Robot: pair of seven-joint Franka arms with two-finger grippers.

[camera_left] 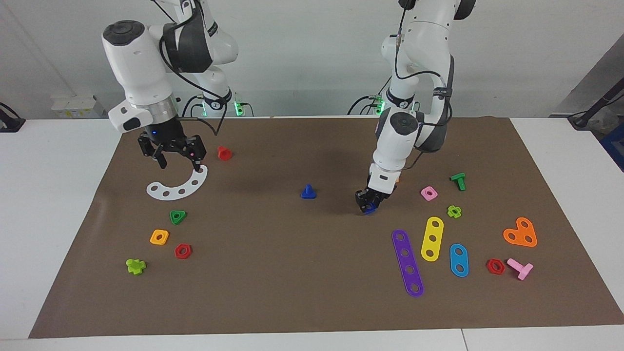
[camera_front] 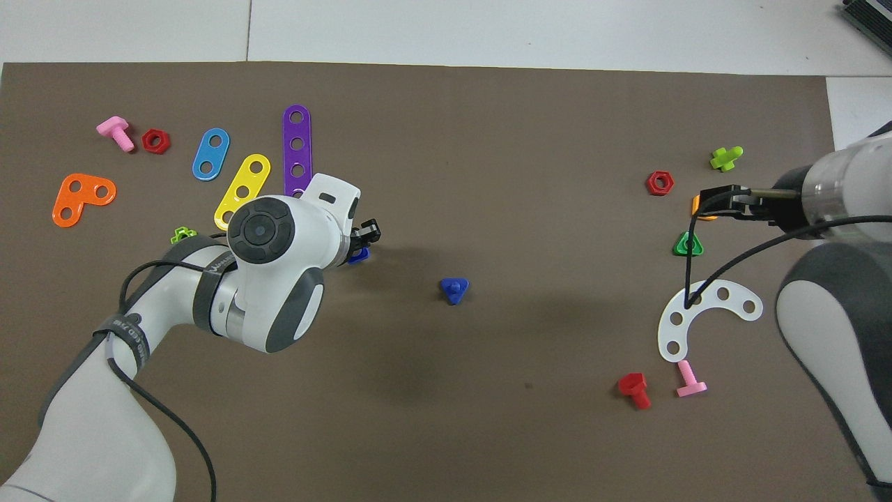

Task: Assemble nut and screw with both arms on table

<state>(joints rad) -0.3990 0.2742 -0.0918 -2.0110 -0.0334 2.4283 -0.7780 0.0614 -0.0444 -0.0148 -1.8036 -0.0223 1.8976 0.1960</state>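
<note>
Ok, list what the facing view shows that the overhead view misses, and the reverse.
Facing only: the pink nut and green bolt, which the left arm covers from overhead; also the right gripper open over the white arc. Overhead only: the pink bolt in full. Both: the screw alone in the middle, and the left gripper shut on the nut.

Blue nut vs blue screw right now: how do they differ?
The nut is clamped in the left end effector; the screw is free, mid-mat, with neither end effector on it. The screw is fully visible, head down, stem up; the nut is largely hidden by the fingers. Both are dark-blue plastic.
</note>
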